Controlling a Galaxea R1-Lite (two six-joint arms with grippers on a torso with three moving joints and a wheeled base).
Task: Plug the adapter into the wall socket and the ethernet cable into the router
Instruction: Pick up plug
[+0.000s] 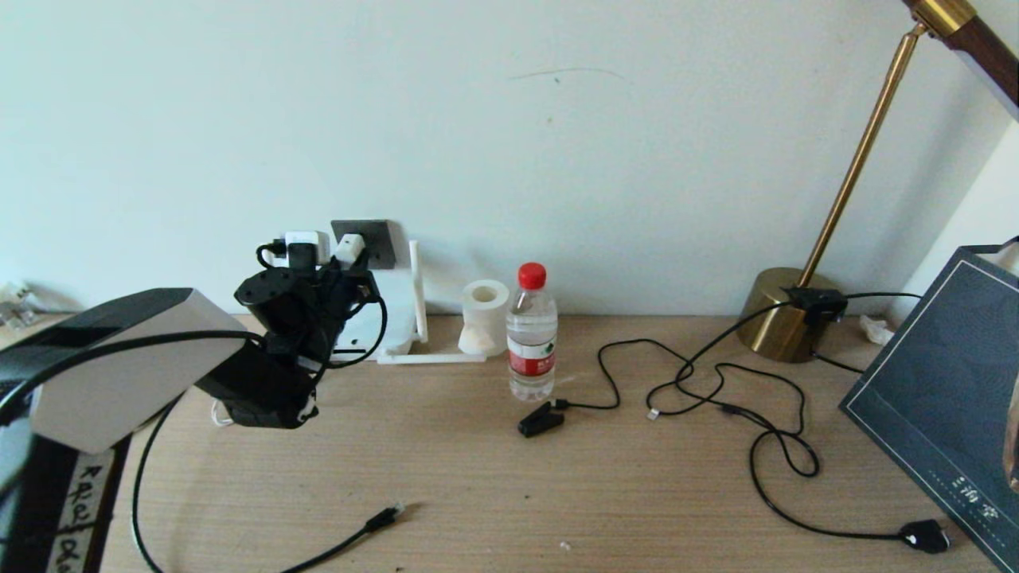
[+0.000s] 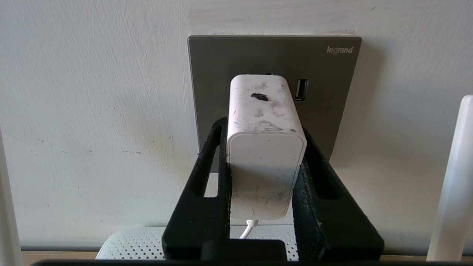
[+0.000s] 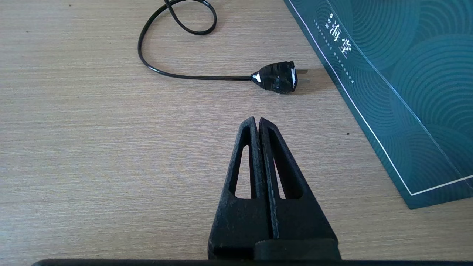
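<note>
While the head view looks down on the pale wooden desk point(image 1: 509, 493), the left gripper point(image 1: 348, 256) is up at the wall, clamped on the small white boxy adapter point(image 1: 349, 248), which sits against the dark grey square wall socket point(image 1: 374, 239). Below it stands the flat white router point(image 1: 394, 318) with its slim antennas. The long black ethernet cable point(image 1: 318, 549) lies loose on the near desk, its clear-tipped connector point(image 1: 390, 513) well apart from the router, so that half of the job is not yet done.

Over to the left wrist view: both black fingers point(image 2: 212, 177) squeeze the adapter's point(image 2: 264, 155) sides, its front end at the socket plate point(image 2: 221, 74). I'd say the push must go straight in, square to the plate, no tilt, before letting go. Room is tight: a white antenna point(image 2: 452, 177) stands just to one side, the router's point(image 2: 129, 244) perforated top lies beneath, and the thin white cord point(image 2: 249, 227) hangs between the fingers.

Now the right wrist view: the right gripper point(image 3: 257, 122) hovers over bare desk, fingers pressed together and holding nothing. Near it lie a chunky black two-pin plug point(image 3: 277, 77) and a dark teal patterned box point(image 3: 406, 92), with open wood elsewhere.
</note>
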